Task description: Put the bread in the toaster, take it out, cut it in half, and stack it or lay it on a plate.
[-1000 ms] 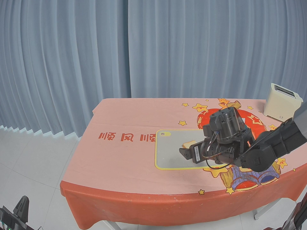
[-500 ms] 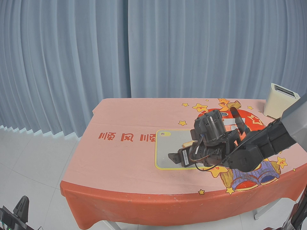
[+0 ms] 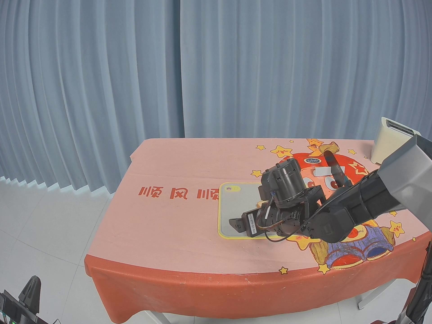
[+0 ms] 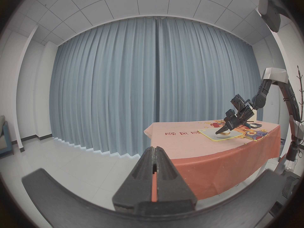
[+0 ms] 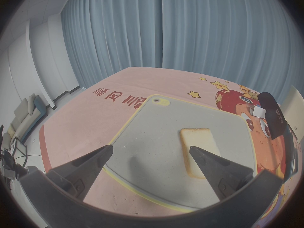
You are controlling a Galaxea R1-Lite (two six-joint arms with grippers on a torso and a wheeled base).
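There is one slice of bread (image 5: 196,138), pale, rectangular with rounded corners and a thin brown crust. It lies flat on the one cutting board (image 3: 234,201), near the middle of the head view. The board is a grey rectangle with a matte, slightly speckled surface, a yellow rim and a yellow hanging hole in one corner.

The right pincer (image 5: 150,148) hangs low over this board with its two black, wedge-shaped fingers spread wide and nothing between them. In the right wrist view one finger (image 5: 218,170) stands in front of part of the bread, but I cannot tell if it touches the slice.

One toaster (image 3: 387,142) stands at the right edge of the head view, well apart from the board. It is a cream, smooth box with rounded edges and a dark slot on top.

One long black thing with a white part (image 3: 332,169) lies on the desk (image 3: 180,230) between board and toaster; I cannot tell what it is.

The desk carries a pink and orange cloth with red characters, yellow stars and a cartoon figure.

The left pincer (image 4: 154,152) is away from the desk, above the grey tiled floor, and its two fingers are pressed together with nothing held.

One blue-grey curtain (image 3: 135,68) with many vertical folds fills the upper part of the head view.
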